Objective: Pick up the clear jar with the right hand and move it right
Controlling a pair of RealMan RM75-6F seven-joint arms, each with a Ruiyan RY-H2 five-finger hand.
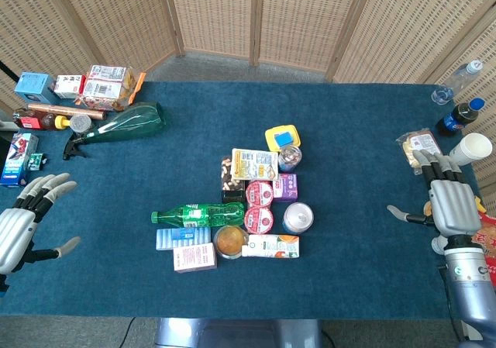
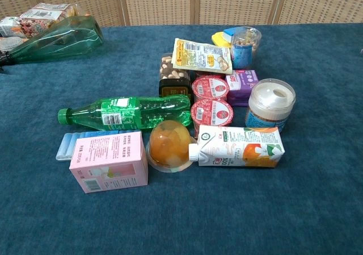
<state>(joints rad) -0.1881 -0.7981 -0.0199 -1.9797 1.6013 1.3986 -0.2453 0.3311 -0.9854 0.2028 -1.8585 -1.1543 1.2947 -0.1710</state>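
The clear jar [image 1: 298, 217] [image 2: 271, 104], with a see-through lid and a blue label, stands upright at the right edge of the cluster of groceries in the middle of the table. It touches an orange juice carton [image 1: 270, 246] [image 2: 241, 147] lying in front of it. My right hand [image 1: 449, 201] hovers open near the table's right edge, far to the right of the jar, fingers spread and holding nothing. My left hand [image 1: 23, 224] is open at the left edge. Neither hand shows in the chest view.
Around the jar lie a green bottle [image 2: 127, 113], a pink box [image 2: 109, 162], a jelly cup [image 2: 169, 146], two red-lidded cups [image 2: 211, 100], a purple box [image 2: 242, 82] and a clear cup of nuts [image 2: 245, 46]. By the right hand stand a paper cup [image 1: 471, 148], a cola bottle [image 1: 459, 117] and a snack bag [image 1: 418, 146].
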